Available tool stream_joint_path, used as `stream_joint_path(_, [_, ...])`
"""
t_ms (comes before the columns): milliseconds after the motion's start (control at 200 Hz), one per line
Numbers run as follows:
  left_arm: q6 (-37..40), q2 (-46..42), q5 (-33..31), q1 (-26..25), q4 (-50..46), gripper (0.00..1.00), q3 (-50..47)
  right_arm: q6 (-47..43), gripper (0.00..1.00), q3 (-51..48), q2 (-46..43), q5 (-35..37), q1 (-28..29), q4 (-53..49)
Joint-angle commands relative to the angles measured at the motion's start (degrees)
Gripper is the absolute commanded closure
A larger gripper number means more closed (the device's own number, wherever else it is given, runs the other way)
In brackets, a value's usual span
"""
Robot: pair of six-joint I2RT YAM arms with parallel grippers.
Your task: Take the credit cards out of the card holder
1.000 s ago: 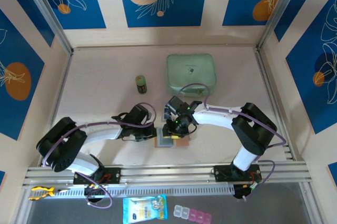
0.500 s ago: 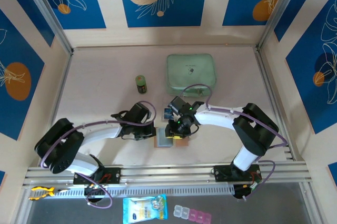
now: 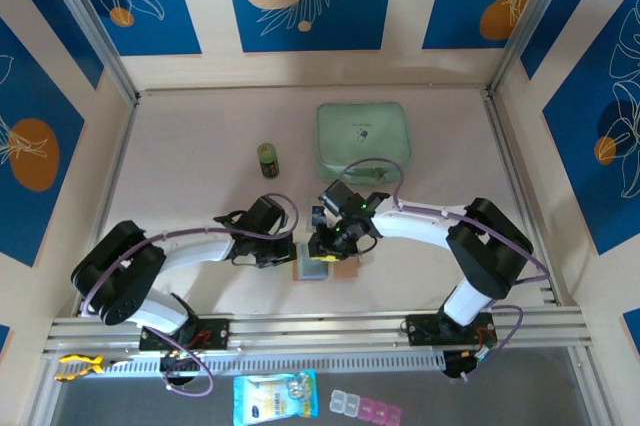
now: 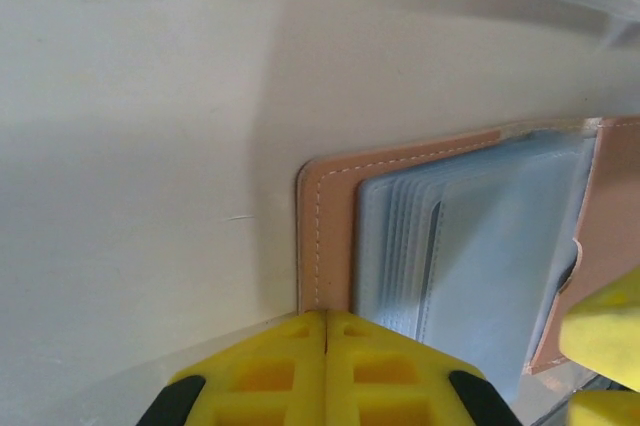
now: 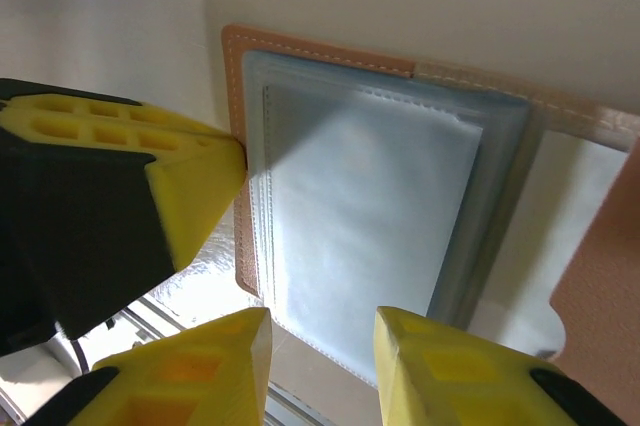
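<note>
right gripper [image 5: 320, 334] jaws narrowly apart, straddling near edge of clear pockets [image 5: 370, 186]; left gripper [image 4: 325, 326] fingers pressed together on edge of open card holder [image 4: 322, 236], flat on table [image 4: 130, 96]. credit cards hard to make out inside; best pinch card alone, not sleeve, pull flat

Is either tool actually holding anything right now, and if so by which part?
Nothing is gripped. The left tool is shut empty, its tip at the tan edge of the card holder. The right tool has jaws apart over the clear pockets.
</note>
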Motion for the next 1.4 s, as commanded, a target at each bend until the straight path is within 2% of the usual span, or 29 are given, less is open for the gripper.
stream_joint_path(0, [0.9,1.2,0.3,-0.4,-0.5,0.96,0.1,-0.8,0.67,1.1,1.8,-2.7,0.2,0.4])
stream_joint_path(395, [1.8,1.7,-0.9,-0.5,-3.3,0.96,0.9,-0.3,0.67,0.0,0.9,1.4,-0.3,-3.4])
stream_joint_path(1055, [1.6,-2.7,-2.3,-0.4,-6.4,0.97,2.4,-0.4,0.7,-2.9,-0.7,0.2,-1.7,-1.9])
stream_joint_path(1245, [1.0,-5.8,-2.1,-0.4,-7.4,0.91,3.6,-0.2,0.71,-3.6,-0.4,-0.5,-2.2,-0.8])
stream_joint_path(1395, [-1.5,-8.1,0.1,-0.7,-3.6,0.82,2.9,-0.2,0.72,-4.0,-0.4,-0.7,-2.3,-0.2])
